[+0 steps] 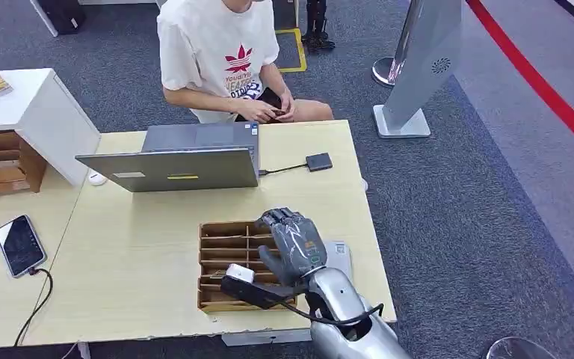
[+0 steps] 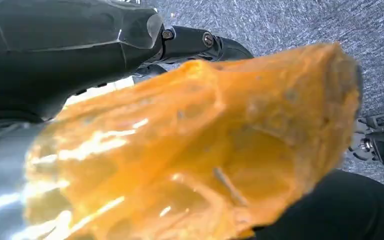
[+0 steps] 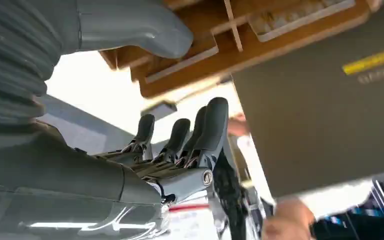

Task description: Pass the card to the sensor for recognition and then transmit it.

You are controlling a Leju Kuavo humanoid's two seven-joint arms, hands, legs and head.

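Note:
My right hand (image 1: 293, 241) hovers over the right end of a wooden slotted card box (image 1: 228, 247) near the table's front edge. Its fingers are spread and nothing shows in its grasp. In the right wrist view the fingers (image 3: 200, 135) are bent, and the thumb (image 3: 145, 30) lies apart near the box's dividers (image 3: 230, 35). The small black sensor (image 1: 319, 161) lies beside the open laptop (image 1: 187, 157), joined to it by a cable. In the left wrist view a blurred orange mass (image 2: 205, 150) covers most of my left hand (image 2: 80, 45). No card is plainly visible.
A person (image 1: 224, 60) sits behind the table (image 1: 134, 247), hands together at its far edge. A phone (image 1: 19, 244) with a cable lies at the left. A white cabinet (image 1: 37, 112) with wooden trays stands far left. A grey stand (image 1: 418, 67) rises on the carpet at the right.

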